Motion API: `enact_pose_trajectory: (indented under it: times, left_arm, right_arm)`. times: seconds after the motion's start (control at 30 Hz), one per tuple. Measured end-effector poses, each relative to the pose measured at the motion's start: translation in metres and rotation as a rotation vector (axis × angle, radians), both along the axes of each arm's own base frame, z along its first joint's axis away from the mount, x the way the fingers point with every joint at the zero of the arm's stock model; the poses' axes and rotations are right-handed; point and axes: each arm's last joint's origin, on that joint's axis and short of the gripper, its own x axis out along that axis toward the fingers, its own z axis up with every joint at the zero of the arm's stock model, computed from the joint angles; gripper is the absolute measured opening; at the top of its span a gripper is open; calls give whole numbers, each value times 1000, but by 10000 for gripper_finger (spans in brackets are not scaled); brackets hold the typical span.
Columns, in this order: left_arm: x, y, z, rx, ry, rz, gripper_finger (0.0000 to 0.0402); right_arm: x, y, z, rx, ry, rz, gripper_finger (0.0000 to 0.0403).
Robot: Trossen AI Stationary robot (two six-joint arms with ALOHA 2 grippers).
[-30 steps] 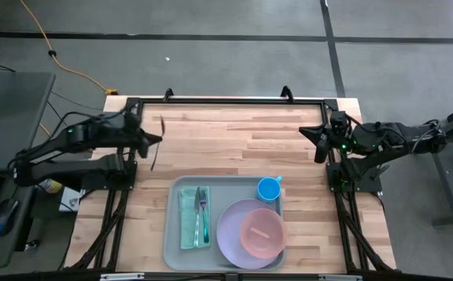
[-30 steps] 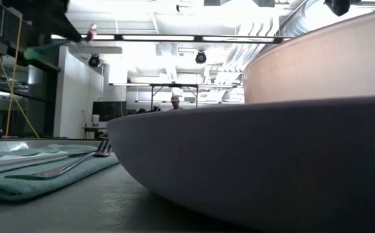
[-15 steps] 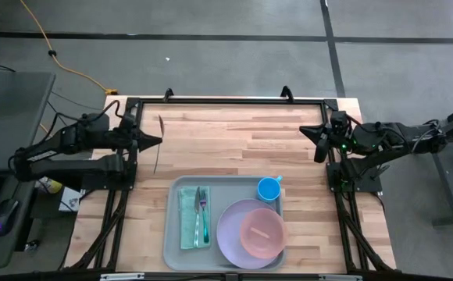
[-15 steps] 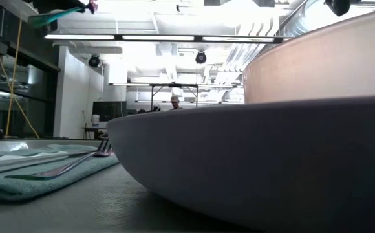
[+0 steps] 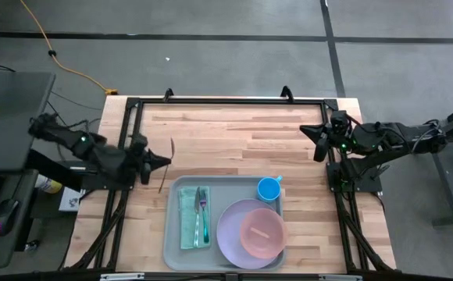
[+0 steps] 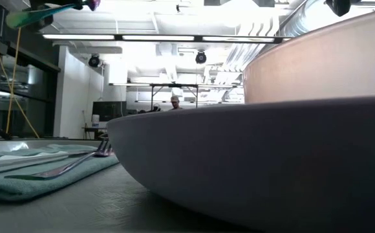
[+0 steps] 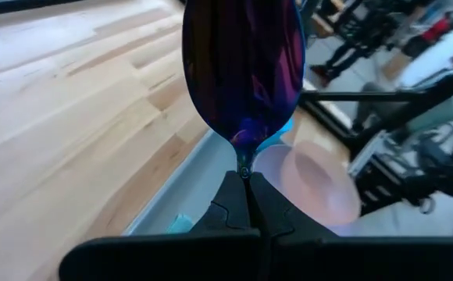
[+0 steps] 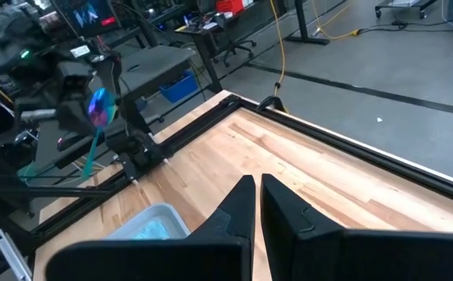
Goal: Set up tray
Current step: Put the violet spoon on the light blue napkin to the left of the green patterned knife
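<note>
— Tray [image 5: 176, 246]?
— On the tabletop [image 5: 234, 140], at the middle of the near edge. Long axis along that edge, short sides facing left and right. Flat, rim up.
— On it?
— Teal cloth [image 5: 189, 220] with a fork [image 5: 200, 212] at the left end, both lying front to back. Lilac plate [image 5: 230, 230] with a pink bowl [image 5: 262, 232] at the right end, blue cup [image 5: 269, 188] at the far right corner.
— Left hand [image 5: 155, 161]?
— Shut on a spoon [image 7: 242, 70]: shiny purple bowl forward, teal handle pinched between the fingertips. Above the left edge, just off the tray's far left corner.
— Different from a second ago?
— Yes. Was farther back along the left edge; has come nearer the near edge and the tray, spoon carried along, rear of the arm swung toward the far side.
— Right hand [image 5: 312, 140]?
— Shut, holding nothing, above the right edge toward the far corner. Same place as before.
— Tray moved?
— No. Same contents, same places.
</note>
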Motion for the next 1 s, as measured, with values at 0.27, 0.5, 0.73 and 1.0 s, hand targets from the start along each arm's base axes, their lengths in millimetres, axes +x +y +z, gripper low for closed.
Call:
enact_pose_trajectory:
  times: [0.27, 0.5, 0.73, 1.0]
  left_arm:
    - [4, -36, -32, -22, 149, 143, 12]
    - [16, -60, -67, -106, 350, 274, 12]
    - [43, -71, -86, -141, 414, 309, 12]
    - [62, -80, -104, -152, 442, 325, 12]
  right_arm:
    - [0, 0, 0, -5, 2, 1, 0]
    - [0, 0, 0, -8, 4, 2, 0]
    - [0, 0, 0, -6, 3, 2, 0]
    - [0, 1, 0, 40, -10, 32, 0]
